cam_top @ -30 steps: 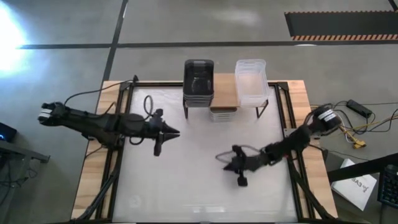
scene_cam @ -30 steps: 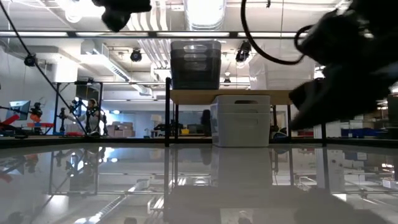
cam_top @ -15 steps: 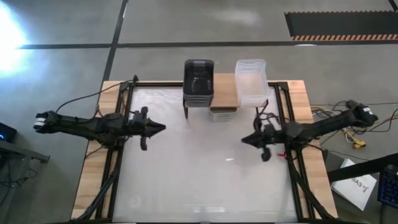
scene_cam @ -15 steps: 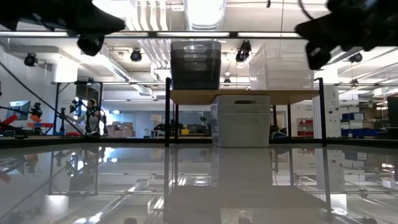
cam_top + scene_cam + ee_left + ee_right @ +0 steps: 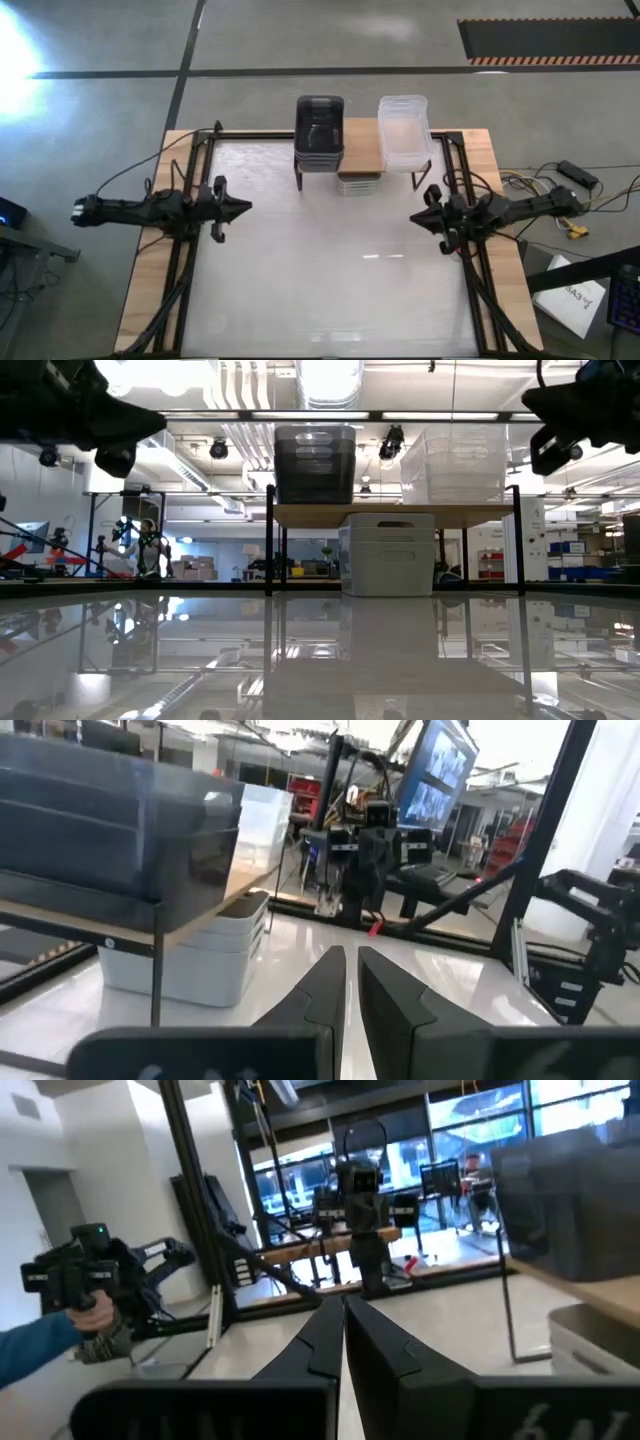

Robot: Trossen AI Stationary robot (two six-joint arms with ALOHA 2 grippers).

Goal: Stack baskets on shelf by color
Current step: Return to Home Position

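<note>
A stack of smoky, translucent dark grey baskets (image 5: 320,125), shallow rectangular plastic bins with rounded corners, stands on the left end of the shelf (image 5: 361,148). The shelf is a low rack with a matte light-wood top board on thin black metal legs. On its right end sits a stack of frosted clear baskets (image 5: 404,130) of the same shape. Under the board, between the legs, the opaque light grey baskets (image 5: 388,555) are nested in a stack that rests on the counter (image 5: 320,290). The shelf stands at the middle of the counter's far edge. The counter has a glossy white top that mirrors the rack and bins, framed by pale wood planks and black metal rails. The left hand (image 5: 243,207) hangs over the counter's left side, well apart from the shelf; its 2 dark, tapered fingers (image 5: 320,985) lie almost together, with only a thin slit between them. The right hand (image 5: 416,217) hangs over the right side, also well apart from the shelf, its 2 fingers (image 5: 318,1342) pressed together and holding nothing. On the floor past the right edge lies a white sheet (image 5: 580,300) with dark print too small to read. In the right wrist view, a person's hand (image 5: 95,1315) in a blue sleeve grips a dark handle beyond the counter.
</note>
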